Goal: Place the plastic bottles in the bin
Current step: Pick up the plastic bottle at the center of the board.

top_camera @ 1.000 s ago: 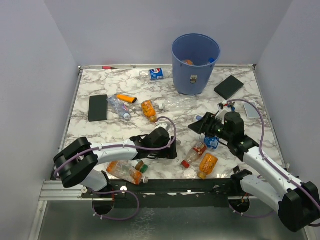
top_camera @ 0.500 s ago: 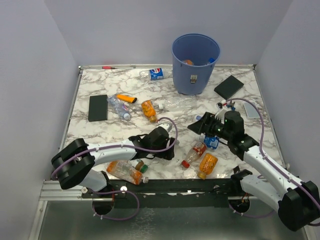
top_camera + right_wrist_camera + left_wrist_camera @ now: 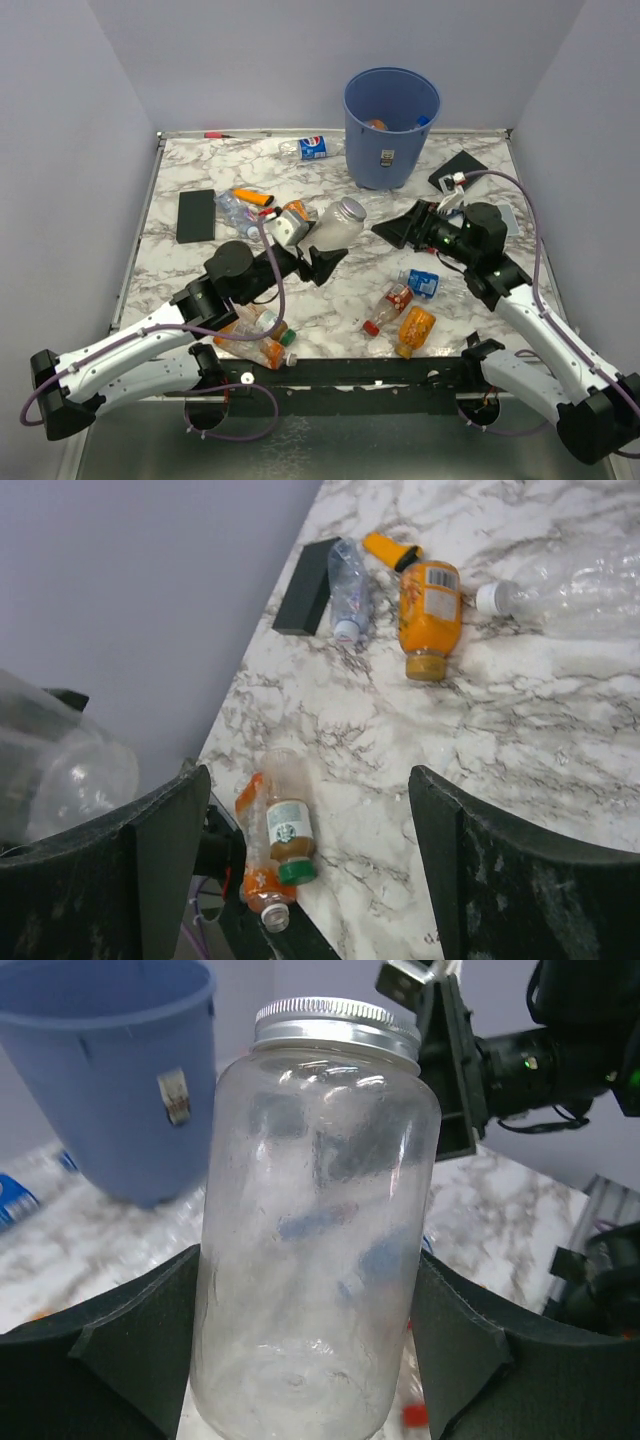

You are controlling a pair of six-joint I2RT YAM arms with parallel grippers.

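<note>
My left gripper (image 3: 316, 246) is shut on a clear, silver-capped plastic bottle (image 3: 339, 221) and holds it in the air over the middle of the table. In the left wrist view the bottle (image 3: 315, 1230) fills the space between my fingers (image 3: 135, 1345), with the blue bin (image 3: 110, 1070) behind it. The bin (image 3: 391, 125) stands at the back centre. My right gripper (image 3: 394, 230) is open and empty, raised right of the held bottle; it looks down on the table (image 3: 330, 865). Other bottles lie loose: a Pepsi one (image 3: 313, 147), a red-labelled one (image 3: 390, 305), an orange one (image 3: 415, 328).
Black slabs lie at the left (image 3: 196, 214) and back right (image 3: 455, 170). An orange-handled tool (image 3: 252, 197) lies beside a clear bottle (image 3: 232, 210). Two bottles (image 3: 262, 345) rest at the front edge, also in the right wrist view (image 3: 285, 830). A blue-labelled bottle (image 3: 424, 283) lies under my right arm.
My left arm has lifted off the table with the clear bottle in its jaws and swung up toward the back. My right gripper has risen and moved back, away from the blue-labelled bottle.
</note>
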